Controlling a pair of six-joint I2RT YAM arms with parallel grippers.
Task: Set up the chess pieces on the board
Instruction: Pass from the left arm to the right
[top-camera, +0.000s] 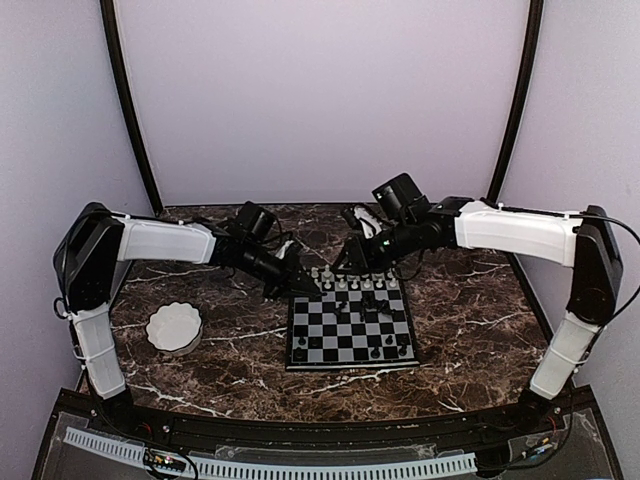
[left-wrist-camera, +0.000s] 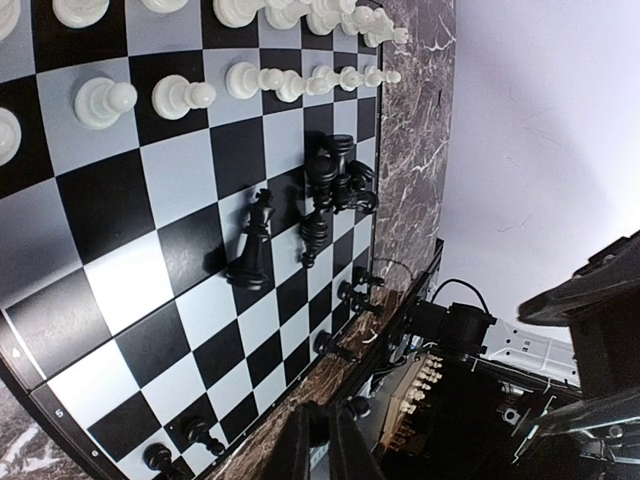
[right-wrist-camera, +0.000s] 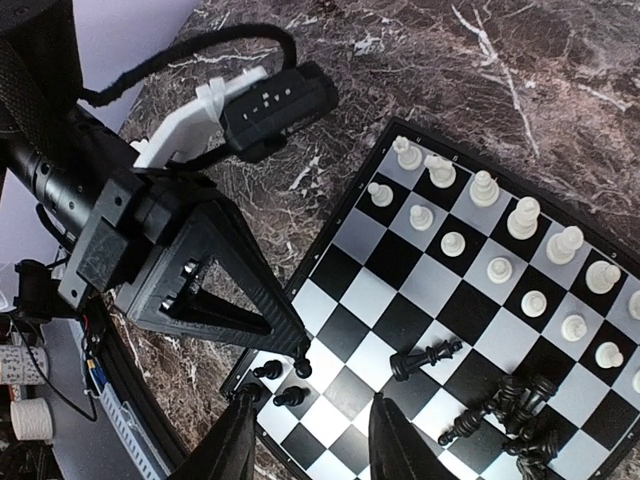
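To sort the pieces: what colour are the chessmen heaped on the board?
Black; the heap shows best in the right wrist view.

Half-arranged chess pieces (top-camera: 341, 284) on board (top-camera: 330, 346)

A dark brown marble table (top-camera: 470, 340) veined with white fills the middle of the overhead view. Behind it, at 12 o'clock, rises a plain pale lilac back wall (top-camera: 320, 100), and matching side walls (top-camera: 45, 120) close in at 9 and 3 o'clock. Two thin black poles (top-camera: 128, 110) curve upward at 10 and 2 o'clock. A white slotted strip (top-camera: 300, 466) runs along the near edge at 6 o'clock. The light is soft and even
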